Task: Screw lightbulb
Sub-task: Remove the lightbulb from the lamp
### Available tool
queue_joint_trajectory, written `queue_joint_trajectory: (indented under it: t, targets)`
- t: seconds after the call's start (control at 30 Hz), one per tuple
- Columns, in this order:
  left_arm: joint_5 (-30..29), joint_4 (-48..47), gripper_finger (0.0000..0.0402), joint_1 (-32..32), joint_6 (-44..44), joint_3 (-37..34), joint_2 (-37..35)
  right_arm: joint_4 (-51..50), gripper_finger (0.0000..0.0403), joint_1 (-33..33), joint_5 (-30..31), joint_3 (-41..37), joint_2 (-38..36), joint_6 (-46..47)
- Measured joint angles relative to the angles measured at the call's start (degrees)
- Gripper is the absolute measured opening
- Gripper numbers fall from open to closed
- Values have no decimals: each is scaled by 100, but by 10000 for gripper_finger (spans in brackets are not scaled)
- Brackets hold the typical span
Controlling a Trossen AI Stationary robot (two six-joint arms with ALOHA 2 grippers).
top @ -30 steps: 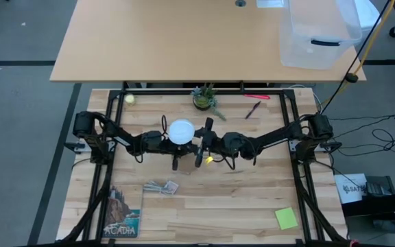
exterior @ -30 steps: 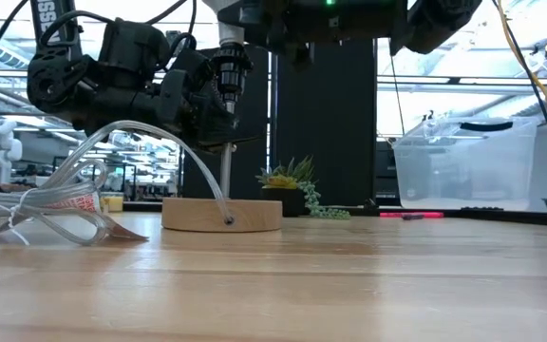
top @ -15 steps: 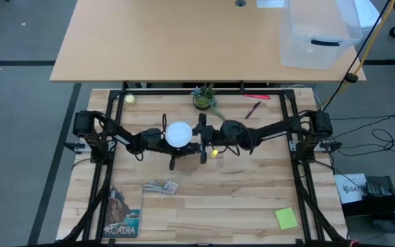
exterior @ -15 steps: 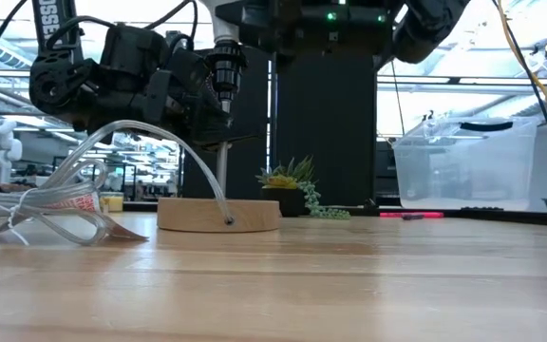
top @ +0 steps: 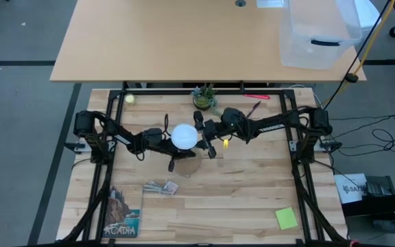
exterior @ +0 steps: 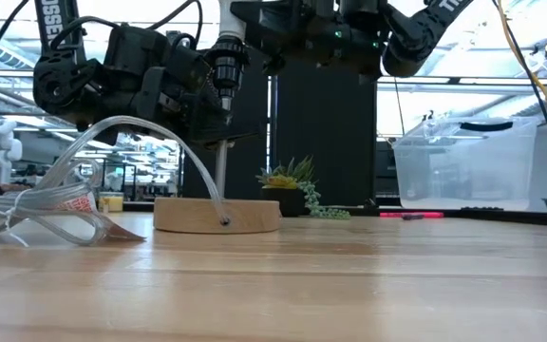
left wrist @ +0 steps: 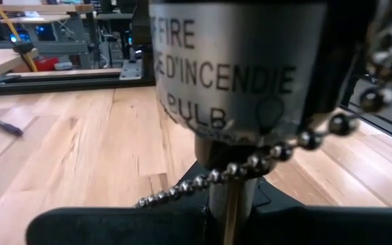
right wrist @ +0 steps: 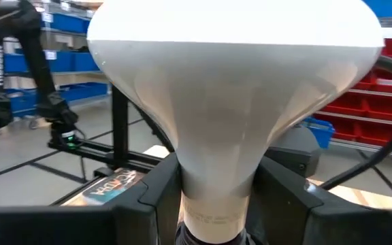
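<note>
The right end effector (top: pixel 199 132), grasping the lightbulb (top: pixel 184 136), had rotated nearly in place, apparently turning it; the left end effector (top: pixel 172 145) stayed clenched on the socket (left wrist: pixel 233 68).

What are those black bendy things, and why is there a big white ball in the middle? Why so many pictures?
The black bendy things are two robot arms, each ending in a two-finger gripper. One picture looks down from above, one looks across the table, and two come from little cameras on the arms' wrists.

The white ball is the lightbulb. The right gripper has its fingers around the bulb's narrow neck. Below it is a round wooden stand with a thin metal post and a socket on top. The left gripper is shut on that post, steadying the stand.

Also on the wooden table: a small potted plant, a pink pen, a green sticky note, a booklet and a bundled clear cord with a tag.
</note>
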Motion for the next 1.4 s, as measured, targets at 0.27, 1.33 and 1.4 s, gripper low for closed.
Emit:
queue_joint_trajectory:
  t: [0.27,1.33,1.4]
  targets:
    - [232,-198,22,-17,41,-5,-7,-308,150,-15,-404,349,26,43]
    - [883,-179,22,-22,152,-15,-2,-2272,152,-7,-1724,1381,34,-300]
    - [879,-177,22,-22,169,-15,-2,-2352,152,-7,-1746,1427,34,-325]
